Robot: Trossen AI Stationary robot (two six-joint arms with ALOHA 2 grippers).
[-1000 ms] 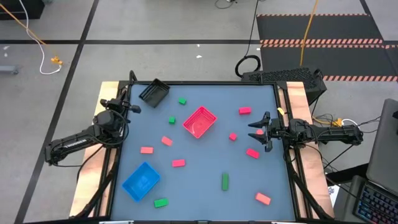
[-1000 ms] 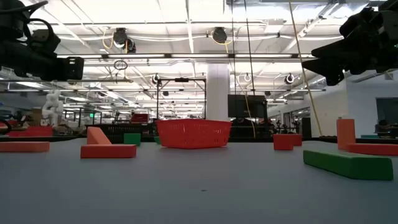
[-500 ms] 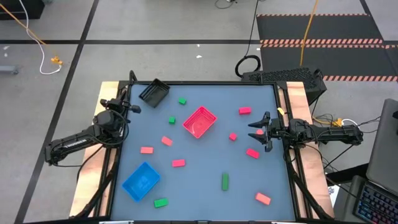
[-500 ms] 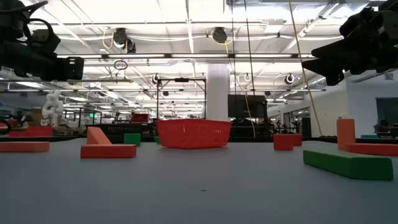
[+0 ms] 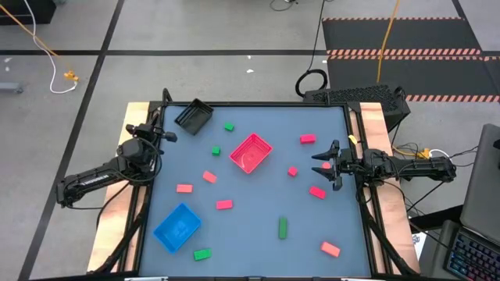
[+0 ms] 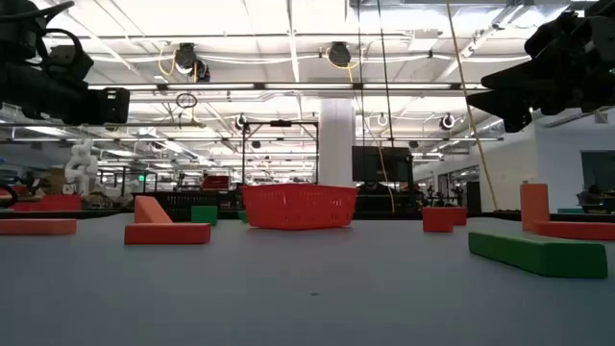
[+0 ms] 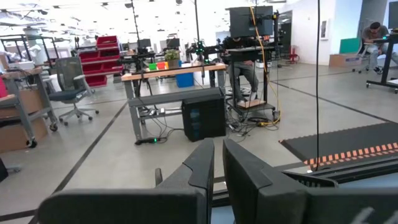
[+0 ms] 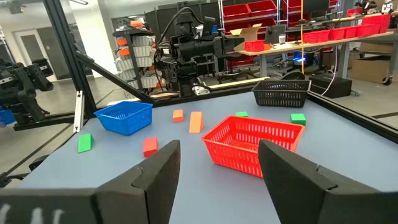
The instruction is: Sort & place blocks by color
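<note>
Red-pink and green blocks lie flat and scattered on the grey-blue table. In the high view, red ones include one (image 5: 308, 139) near the far right, one (image 5: 292, 172) and one (image 5: 317, 192) close to my right gripper (image 5: 322, 165); green ones include a bar (image 5: 283, 228) and a cube (image 5: 229, 126). My right gripper hovers open above the table's right side, pointing left toward the red tray (image 8: 254, 144); it shows in its wrist view (image 8: 217, 168). My left gripper (image 5: 162, 134) waits shut over the table's left edge by the black tray (image 5: 194, 116), and in its wrist view (image 7: 217, 158) it faces the room.
The red square tray (image 5: 251, 152) stands mid-table, the blue tray (image 5: 178, 227) at the near left, the black tray at the far left corner. More blocks lie between them: red (image 5: 224, 204), red (image 5: 184, 188), green (image 5: 202, 254), red (image 5: 330, 249).
</note>
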